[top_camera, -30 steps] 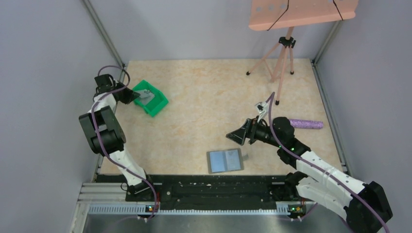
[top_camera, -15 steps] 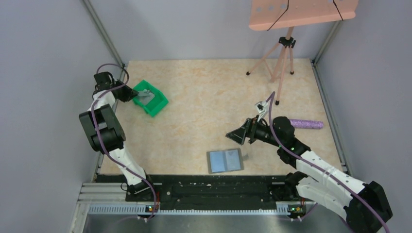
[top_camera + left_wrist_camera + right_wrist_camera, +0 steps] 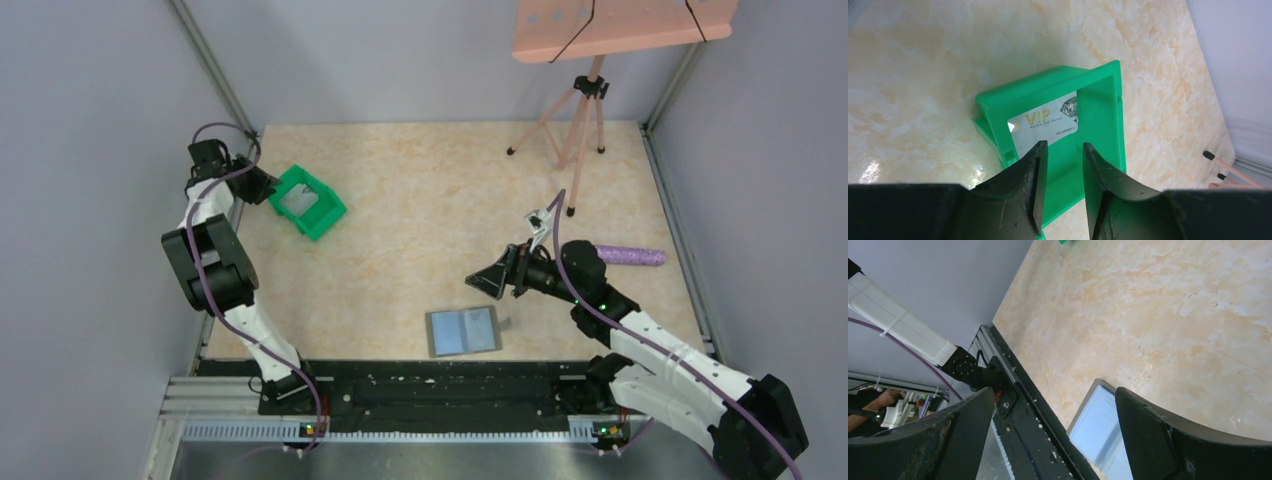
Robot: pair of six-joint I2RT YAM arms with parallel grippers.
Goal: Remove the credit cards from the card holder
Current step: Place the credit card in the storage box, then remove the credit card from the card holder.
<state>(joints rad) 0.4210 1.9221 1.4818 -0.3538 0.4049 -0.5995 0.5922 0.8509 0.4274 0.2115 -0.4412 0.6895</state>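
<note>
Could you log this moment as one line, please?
left gripper: open at green bin; card: in bin; card holder: open flat; right gripper: open

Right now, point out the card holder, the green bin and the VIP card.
card holder (image 3: 463, 331), top external view, centre fold.
green bin (image 3: 1038, 95), left wrist view, bare side wall.
VIP card (image 3: 1045, 124), left wrist view, printed face.

Card and holder partly seen
The left gripper (image 3: 1064, 147) covers part of the card (image 3: 1045, 124) in the green bin (image 3: 1100, 100); the card holder (image 3: 1096, 422) runs off the right wrist view's bottom.
</note>
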